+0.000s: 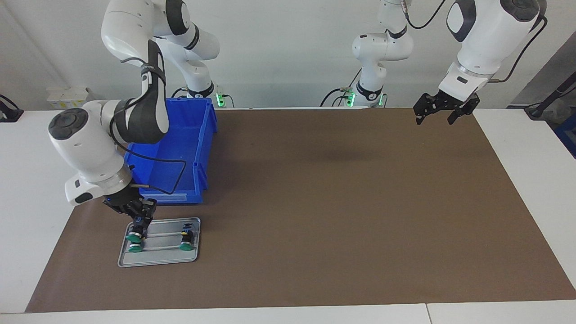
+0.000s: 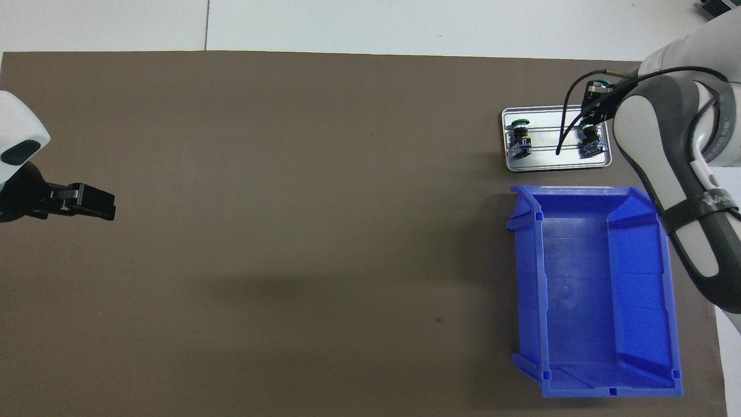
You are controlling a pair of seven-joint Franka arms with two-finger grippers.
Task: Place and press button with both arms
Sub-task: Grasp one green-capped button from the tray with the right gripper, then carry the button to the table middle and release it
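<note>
Right hand is up above the metal tray, which sits on the brown mat just beside the blue bin, farther from the robots than the bin. The hand is closed, apparently gripping one green-capped button above the tray end away from the left arm; that button is lifted clear of the tray. Another button rests at the tray's other end, well apart from the hand, and a third cap lies below the gripped one. In the overhead view the right arm's gripper and cables hide only part of that end of the tray. The bin looks empty. Left hand hangs in the air, well apart from the tray, over the mat at the left arm's end of the tabletop, fingers spread, holding nothing; this arm waits. Step in hand reads as the pick-up from the tray. To do it well: keep the squeeze on the black body, not the cap, lift straight up so the neighbour button is not knocked, and clear the tray rails before moving sideways.
</note>
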